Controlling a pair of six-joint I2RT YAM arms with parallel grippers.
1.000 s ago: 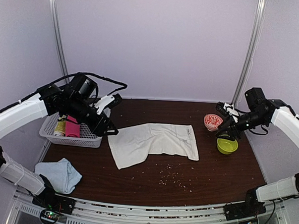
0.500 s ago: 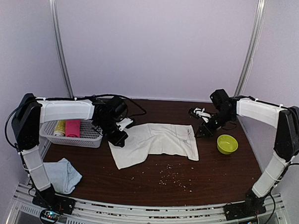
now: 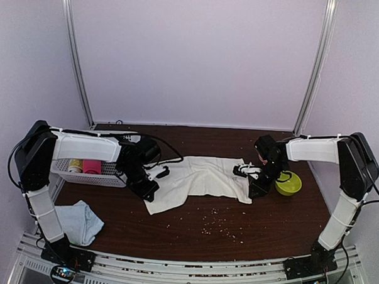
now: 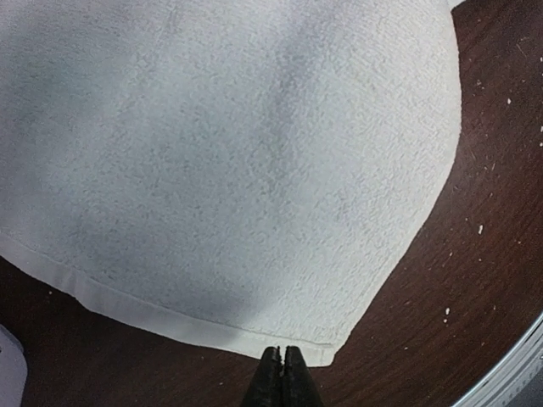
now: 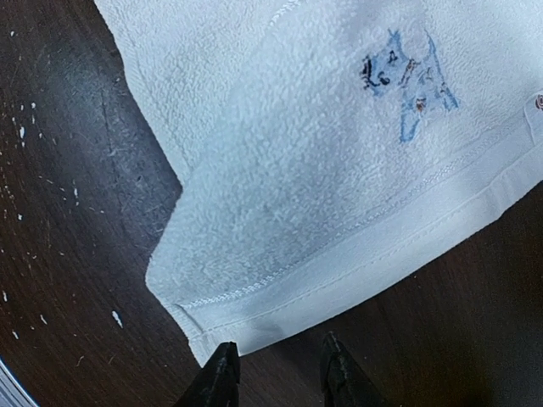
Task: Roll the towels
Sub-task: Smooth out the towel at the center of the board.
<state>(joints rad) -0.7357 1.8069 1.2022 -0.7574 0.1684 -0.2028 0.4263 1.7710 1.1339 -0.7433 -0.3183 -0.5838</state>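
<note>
One cream towel point(image 3: 200, 177), dark table point(image 3: 267, 227), lilac walls point(image 3: 193, 54)

White-shelled arms point(image 3: 82, 147) with black joints, black cables; fingertips point(image 4: 271, 386) seemingly black

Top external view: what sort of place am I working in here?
Most likely a lab robot test cell, not a home: plain walls and metal uprights enclose the dark table, a mounting rail runs along its near edge, and the props look staged: cream-white towel, basket, bowl.
</note>
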